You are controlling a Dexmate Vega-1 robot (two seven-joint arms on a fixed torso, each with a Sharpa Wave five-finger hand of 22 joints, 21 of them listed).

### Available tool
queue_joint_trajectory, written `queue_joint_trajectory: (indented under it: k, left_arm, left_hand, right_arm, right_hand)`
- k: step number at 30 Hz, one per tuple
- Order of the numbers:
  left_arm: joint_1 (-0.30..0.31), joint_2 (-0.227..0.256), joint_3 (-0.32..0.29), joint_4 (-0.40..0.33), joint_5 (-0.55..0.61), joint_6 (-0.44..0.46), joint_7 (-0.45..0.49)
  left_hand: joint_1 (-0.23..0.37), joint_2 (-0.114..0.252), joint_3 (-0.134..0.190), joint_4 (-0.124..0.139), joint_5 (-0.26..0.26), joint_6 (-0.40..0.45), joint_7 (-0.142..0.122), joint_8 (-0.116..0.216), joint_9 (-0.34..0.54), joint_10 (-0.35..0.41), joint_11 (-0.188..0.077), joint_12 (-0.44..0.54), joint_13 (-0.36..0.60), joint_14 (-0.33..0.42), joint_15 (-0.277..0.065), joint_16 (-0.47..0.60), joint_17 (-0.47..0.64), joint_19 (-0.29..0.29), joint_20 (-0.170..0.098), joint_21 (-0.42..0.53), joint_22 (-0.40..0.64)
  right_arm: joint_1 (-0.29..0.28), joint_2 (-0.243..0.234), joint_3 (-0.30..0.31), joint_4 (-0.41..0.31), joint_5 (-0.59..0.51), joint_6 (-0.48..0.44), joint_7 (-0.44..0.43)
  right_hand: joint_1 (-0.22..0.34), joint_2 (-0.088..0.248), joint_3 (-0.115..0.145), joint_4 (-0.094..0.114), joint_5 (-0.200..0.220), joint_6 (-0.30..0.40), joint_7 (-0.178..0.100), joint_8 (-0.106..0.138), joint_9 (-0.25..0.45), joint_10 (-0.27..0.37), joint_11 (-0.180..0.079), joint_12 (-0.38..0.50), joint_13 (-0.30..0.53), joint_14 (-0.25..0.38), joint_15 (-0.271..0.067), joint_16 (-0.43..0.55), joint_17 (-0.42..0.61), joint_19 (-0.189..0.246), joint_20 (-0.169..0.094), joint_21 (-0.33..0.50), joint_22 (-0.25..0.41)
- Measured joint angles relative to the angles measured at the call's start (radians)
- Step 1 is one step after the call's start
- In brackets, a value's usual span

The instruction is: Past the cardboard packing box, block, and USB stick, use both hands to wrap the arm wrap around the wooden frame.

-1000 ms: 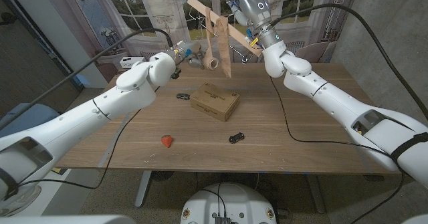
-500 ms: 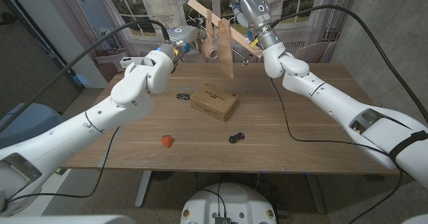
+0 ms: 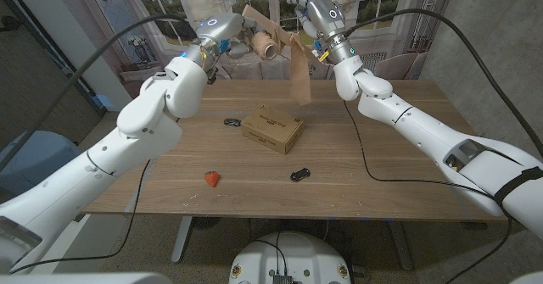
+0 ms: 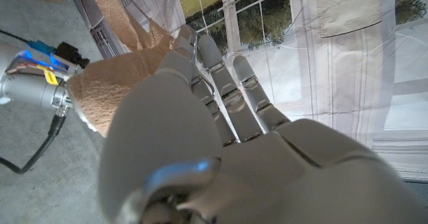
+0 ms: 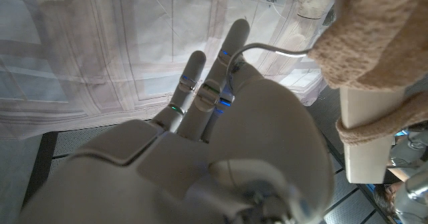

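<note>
the left robot hand [image 3: 227, 48] was raised above the far edge of the tabletop [image 3: 382, 140], its fingers [image 4: 221, 77] closed around the roll of the arm wrap [image 3: 265, 47]. the right robot hand [image 3: 307, 17] gripped the wooden frame [image 3: 299, 64] beside it, with wrap already wound on the frame and a strip hanging down. on the tabletop lay the cardboard packing box [image 3: 273, 129], red block [image 3: 211, 179] and usb stick [image 3: 299, 175]. printing on the box was too small to read.

Rough tan cloth arm wrap [image 4: 110, 90], matt cardboard packing box [image 3: 272, 129], smooth wood-grain table [image 3: 399, 148].
</note>
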Motion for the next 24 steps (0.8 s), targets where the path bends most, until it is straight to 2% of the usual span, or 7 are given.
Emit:
queue_joint_trajectory:
  k: [3, 7, 10, 11, 14, 15, 24]
  left_arm:
    - [0.015, -0.011, -0.022, 0.0, -0.042, -0.04, 0.06]
    - [0.055, -0.062, -0.064, 0.014, -0.055, -0.07, 0.15]
    - [0.055, -0.062, -0.064, 0.014, -0.051, -0.081, 0.204]
    - [0.072, -0.101, -0.066, 0.025, -0.043, -0.085, 0.237]
    - [0.077, -0.126, -0.056, 0.029, -0.038, -0.085, 0.249]
    - [0.078, -0.134, -0.05, 0.029, 0.001, -0.076, 0.306]
    - [0.074, -0.156, -0.021, 0.017, 0.069, -0.035, 0.324]
  left_hand:
    - [0.0, 0.0, 0.0, 0.0, 0.0, 0.0, 0.0, 0.0, 0.0, 0.0, 0.0, 0.0, 0.0, 0.0, 0.0, 0.0, 0.0, 0.0, 0.0, 0.0, 0.0]
    - [0.0, 0.0, 0.0, 0.0, 0.0, 0.0, 0.0, -0.001, 0.003, 0.0, 0.0, -0.003, -0.001, 0.0, 0.0, 0.0, 0.004, 0.0, 0.0, 0.0, 0.0]
    - [0.0, 0.0, 0.0, 0.0, 0.0, 0.0, 0.0, -0.003, 0.006, 0.002, -0.002, -0.003, -0.001, 0.0, 0.0, 0.0, 0.005, 0.0, 0.0, 0.0, 0.0]
    - [0.0, 0.0, 0.0, 0.0, 0.0, 0.0, 0.0, -0.003, 0.006, 0.002, -0.002, -0.003, -0.001, 0.0, 0.0, 0.0, 0.005, 0.0, 0.0, 0.0, 0.0]
    - [0.0, 0.0, 0.0, 0.0, 0.0, 0.01, 0.0, -0.005, 0.006, 0.002, -0.002, -0.004, -0.002, 0.0, 0.0, 0.001, 0.004, 0.0, 0.0, 0.0, 0.0]
    - [0.0, 0.0, 0.0, 0.0, 0.0, 0.011, 0.0, -0.005, 0.006, 0.002, -0.002, -0.004, -0.002, 0.0, 0.0, 0.001, 0.007, 0.0, 0.0, 0.0, 0.0]
    - [0.0, 0.0, 0.0, 0.0, 0.0, 0.012, 0.002, -0.008, 0.005, 0.002, -0.002, -0.004, -0.003, 0.0, 0.0, -0.002, 0.009, 0.0, 0.0, 0.0, -0.005]
  right_arm:
    - [-0.004, -0.004, 0.0, -0.007, 0.001, -0.001, 0.001]
    - [-0.008, -0.008, 0.0, -0.015, 0.001, -0.006, 0.003]
    - [-0.01, -0.011, 0.0, -0.019, 0.001, -0.006, 0.003]
    - [-0.011, -0.012, -0.001, -0.021, -0.003, -0.006, 0.003]
    - [-0.011, -0.012, -0.001, -0.021, -0.012, -0.006, 0.001]
    - [-0.011, -0.015, -0.005, -0.025, -0.016, -0.005, -0.002]
    - [-0.011, -0.016, -0.008, -0.029, -0.031, 0.007, -0.02]
  right_hand:
    - [0.0, 0.0, 0.0, 0.0, 0.0, 0.004, -0.004, 0.0, 0.0, 0.0, 0.0, 0.0, 0.0, 0.0, 0.0, 0.0, 0.0, 0.0, 0.0, 0.0, 0.0]
    - [0.0, 0.0, -0.001, 0.001, 0.0, 0.005, -0.005, 0.0, 0.0, 0.0, 0.0, 0.0, -0.001, 0.0, 0.0, -0.005, 0.0, 0.0, 0.0, 0.0, 0.0]
    - [0.0, 0.0, -0.001, 0.001, 0.0, 0.005, -0.005, 0.0, 0.0, 0.0, 0.0, 0.0, -0.001, 0.0, 0.0, -0.007, 0.0, 0.0, 0.0, 0.0, 0.0]
    - [0.0, 0.0, -0.001, 0.001, 0.0, 0.005, -0.005, 0.0, 0.0, 0.0, 0.0, 0.0, -0.001, 0.0, 0.0, -0.007, 0.0, 0.0, 0.0, 0.0, 0.0]
    - [0.0, 0.0, -0.001, 0.001, -0.001, 0.005, -0.005, 0.0, 0.0, 0.0, 0.0, 0.0, -0.001, -0.002, -0.002, -0.007, 0.0, 0.0, 0.0, 0.0, 0.0]
    - [0.0, 0.0, -0.001, 0.001, -0.001, 0.005, -0.005, 0.0, 0.0, 0.0, 0.0, 0.0, -0.001, -0.002, -0.002, -0.007, 0.0, 0.0, 0.0, 0.0, 0.0]
    - [0.003, 0.003, -0.001, 0.001, -0.001, 0.011, 0.0, 0.0, 0.0, 0.0, 0.0, -0.001, 0.0, -0.002, -0.002, -0.007, 0.005, 0.0, 0.0, 0.0, 0.0]
